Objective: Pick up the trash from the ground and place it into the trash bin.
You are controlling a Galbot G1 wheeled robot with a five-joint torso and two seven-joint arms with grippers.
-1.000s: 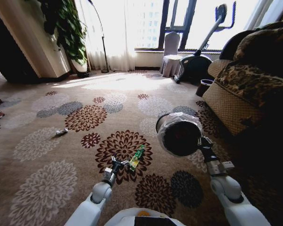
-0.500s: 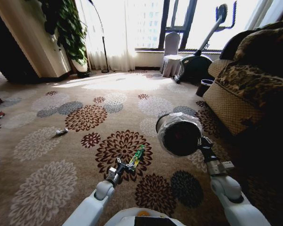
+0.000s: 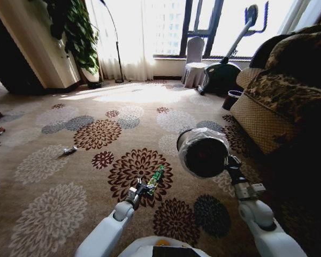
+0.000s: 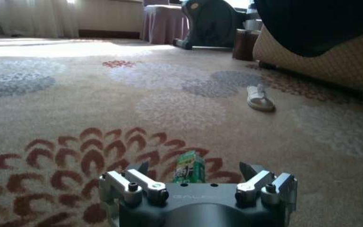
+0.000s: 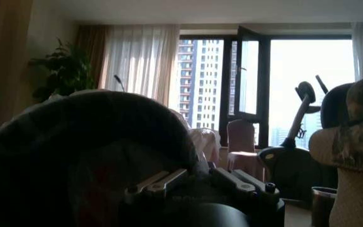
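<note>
A green wrapper (image 3: 155, 176) lies on a dark red flower of the carpet. My left gripper (image 3: 141, 189) is low over the floor right behind it. In the left wrist view the wrapper (image 4: 190, 166) lies between the spread fingertips (image 4: 252, 170) of the open gripper (image 4: 194, 169), with a gap on each side. My right gripper (image 3: 231, 162) holds the trash bin (image 3: 203, 152) tipped in the air, its clear liner round the rim. The bin's dark wall (image 5: 87, 142) looms in front of the right gripper (image 5: 197, 178). A small pale piece of trash (image 3: 69, 150) lies far to the left.
A patterned sofa (image 3: 289, 91) stands on the right, with a dark pot (image 3: 231, 99) and an exercise bike (image 3: 224, 69) beyond it. A covered chair (image 3: 193, 61) and a plant (image 3: 77, 32) stand by the window. A pale slipper (image 4: 259, 98) lies by the sofa.
My left gripper has moved forward and to the right, closing up on the green wrapper. The right arm and the bin have stayed put.
</note>
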